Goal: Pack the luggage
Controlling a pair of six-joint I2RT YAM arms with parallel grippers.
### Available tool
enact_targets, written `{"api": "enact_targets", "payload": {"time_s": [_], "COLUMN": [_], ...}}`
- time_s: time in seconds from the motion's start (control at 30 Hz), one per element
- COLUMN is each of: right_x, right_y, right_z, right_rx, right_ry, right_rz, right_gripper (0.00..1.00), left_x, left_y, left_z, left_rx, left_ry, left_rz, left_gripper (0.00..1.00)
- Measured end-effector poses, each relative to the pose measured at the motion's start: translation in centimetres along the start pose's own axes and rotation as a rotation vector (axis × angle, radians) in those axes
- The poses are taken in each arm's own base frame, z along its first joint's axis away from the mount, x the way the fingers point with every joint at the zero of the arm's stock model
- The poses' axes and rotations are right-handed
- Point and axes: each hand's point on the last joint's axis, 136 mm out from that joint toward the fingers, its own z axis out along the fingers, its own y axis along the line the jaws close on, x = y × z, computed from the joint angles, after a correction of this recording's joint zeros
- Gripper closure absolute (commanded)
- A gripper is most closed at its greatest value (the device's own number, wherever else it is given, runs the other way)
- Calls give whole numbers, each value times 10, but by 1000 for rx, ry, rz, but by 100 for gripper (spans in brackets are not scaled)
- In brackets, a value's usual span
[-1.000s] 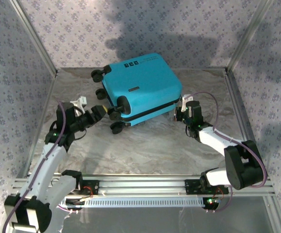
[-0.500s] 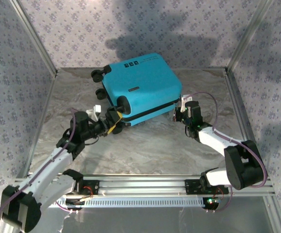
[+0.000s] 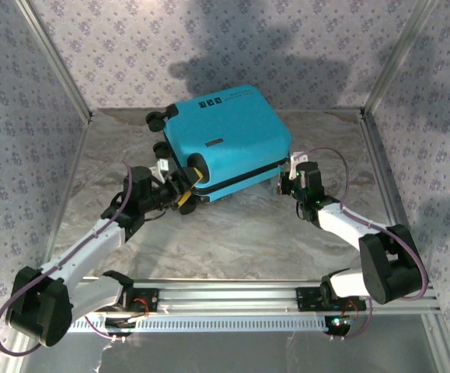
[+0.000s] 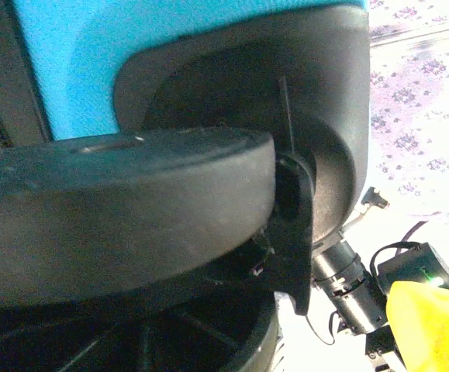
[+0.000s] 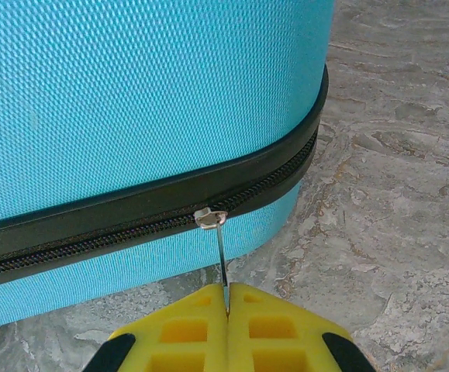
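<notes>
The turquoise luggage [image 3: 228, 136] lies flat on the table at the back middle, its lid down and the black zipper band running around its side. My right gripper [image 3: 287, 180] is at its right front corner. In the right wrist view the yellow pads [image 5: 185, 329] are shut on the thin metal zipper pull [image 5: 221, 260], which hangs from the slider [image 5: 210, 218] on the luggage [image 5: 131, 93]. My left gripper [image 3: 180, 194] is at the wheel end. A black wheel [image 4: 115, 201] sits close in front of it, one yellow fingertip [image 4: 433, 325] stands wide to the right, and the jaws are open.
Aluminium frame posts [image 3: 54, 58] and patterned walls close in the marble table [image 3: 232, 241] on three sides. The rail with the arm bases [image 3: 225, 299] runs along the near edge. Open tabletop lies in front of the luggage between the two arms.
My left arm has swung right and forward, from beside the luggage's wheels to right against them. The right gripper and the luggage have stayed still.
</notes>
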Motion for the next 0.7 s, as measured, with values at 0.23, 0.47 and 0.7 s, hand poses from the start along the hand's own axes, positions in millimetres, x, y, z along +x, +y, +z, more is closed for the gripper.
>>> {"api": "enact_targets", "payload": {"time_s": [0.23, 0.47, 0.7], "right_x": [-1, -2, -1], "right_y": [0, 0, 0], "right_z": [-1, -2, -2], "right_rx": [-1, -1, -3], "right_ry": [-3, -4, -2], "right_rz": [0, 0, 0], "right_gripper": [100, 100, 100], "left_x": [-32, -43, -43], "left_y": [-2, -14, -13], "left_z": [-9, -7, -3], "left_rx": [-25, 22, 24], "left_ry": [-104, -126, -111], "left_rz": [2, 21, 21], "left_gripper": [1, 6, 31]}}
